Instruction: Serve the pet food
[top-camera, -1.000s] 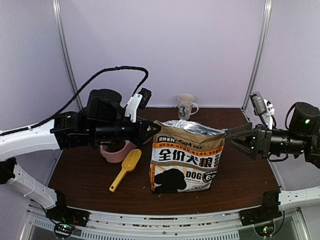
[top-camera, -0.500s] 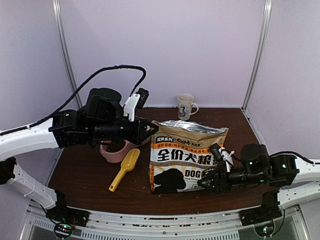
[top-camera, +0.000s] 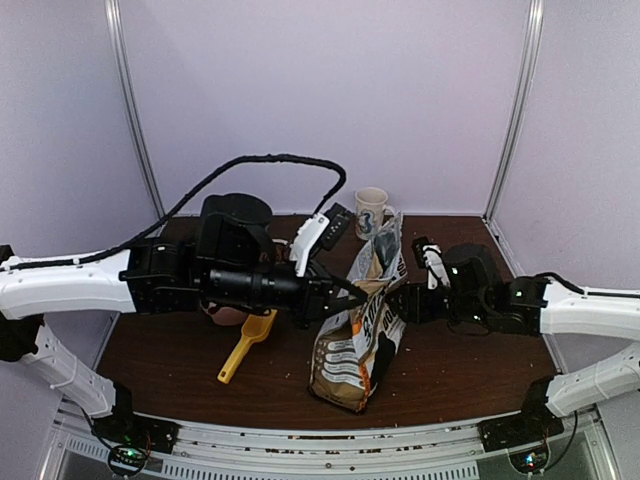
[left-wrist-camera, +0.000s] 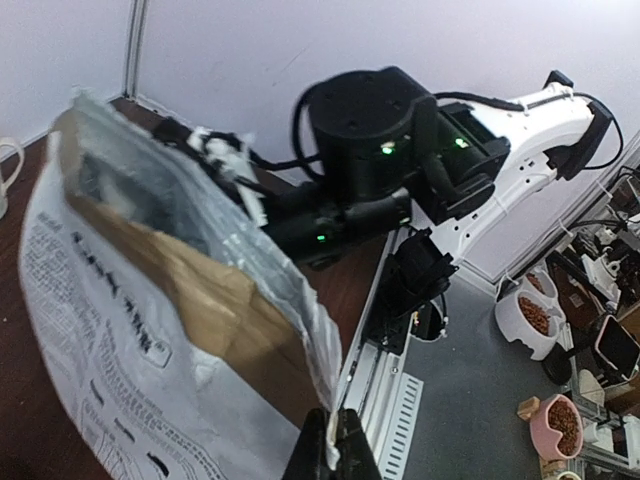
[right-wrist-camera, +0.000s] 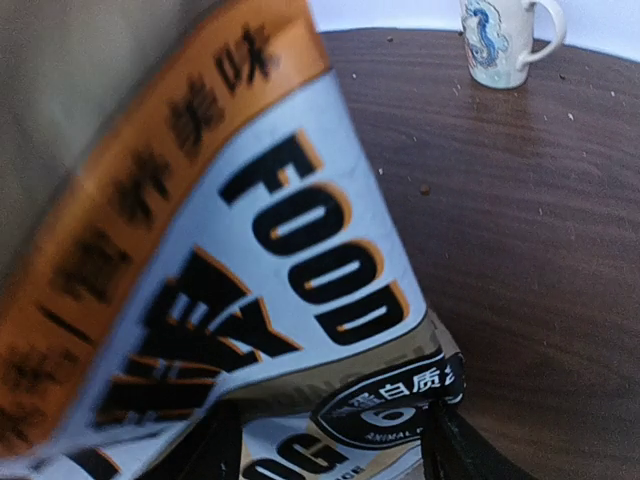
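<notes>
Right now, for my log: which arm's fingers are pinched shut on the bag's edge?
The left fingers, shut on the rim of the bag; the right fingers stand apart, straddling its printed side.

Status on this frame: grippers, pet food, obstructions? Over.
Left gripper shut on edge of tan-and-white printed foil bag. Right gripper astride its lower face, grip unclear. Bag's kibble not visible. Yellow plastic scoop lies by left arm, untouched.
</notes>
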